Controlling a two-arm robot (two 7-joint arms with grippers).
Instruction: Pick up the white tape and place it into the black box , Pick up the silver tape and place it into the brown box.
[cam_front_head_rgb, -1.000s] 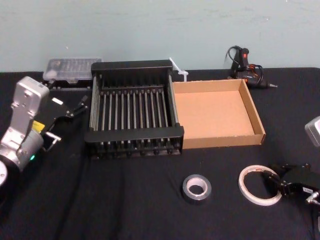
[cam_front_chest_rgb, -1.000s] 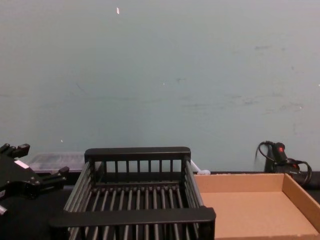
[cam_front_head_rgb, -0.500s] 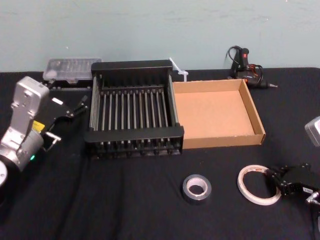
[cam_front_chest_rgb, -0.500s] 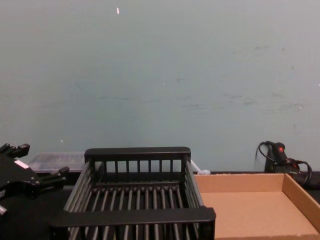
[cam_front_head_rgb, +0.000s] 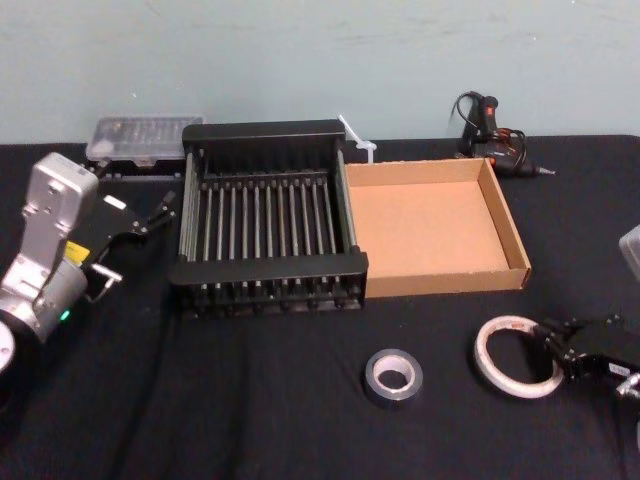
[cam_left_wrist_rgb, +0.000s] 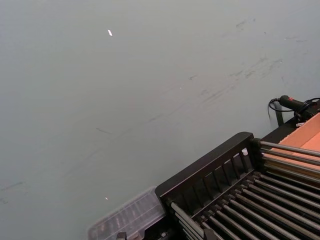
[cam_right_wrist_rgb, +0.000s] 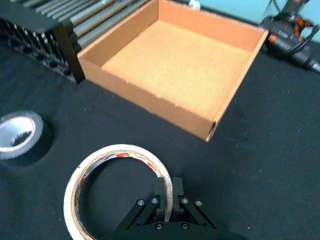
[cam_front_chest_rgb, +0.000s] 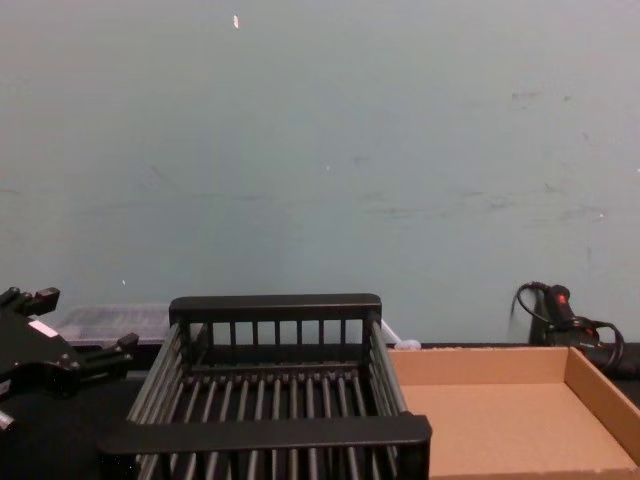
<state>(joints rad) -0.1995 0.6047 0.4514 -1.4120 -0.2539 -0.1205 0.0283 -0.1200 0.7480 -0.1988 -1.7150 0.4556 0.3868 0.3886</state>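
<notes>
Nearest the robot, on the right side of the black table (cam_front_head_rgb: 250, 400), the right gripper (cam_front_head_rgb: 553, 350) reaches in low and holds the white tape (cam_front_head_rgb: 484, 360). The wrist view shows its fingers drawn narrow across the roll's thin wall (cam_right_wrist_rgb: 122, 151), one inside the ring and one outside, on the edge nearest the arm. The ring lies flat or almost flat, its hole facing up, and whether it has left the cloth cannot be told.

Just to the left, apart from the white ring, the silver tape (cam_front_head_rgb: 372, 378) lies flat on the table, untouched.

Farther out sit the two boxes, side by side and touching. The brown box (cam_front_head_rgb: 440, 282) lies straight ahead of the held ring. The black box (cam_front_head_rgb: 268, 268) is to its left, so the white tape's target lies forward and well to the left. The carry will likely run diagonally, passing over or close by the silver roll, then rise over the crate's thick near rim.

The left gripper (cam_front_head_rgb: 137, 236) hangs spread wide beside the crate's left wall, idle; the right arm is clearly the nearer to both rolls.

At the back edge are a clear case (cam_front_head_rgb: 140, 135) and a glue gun (cam_front_head_rgb: 488, 128).
</notes>
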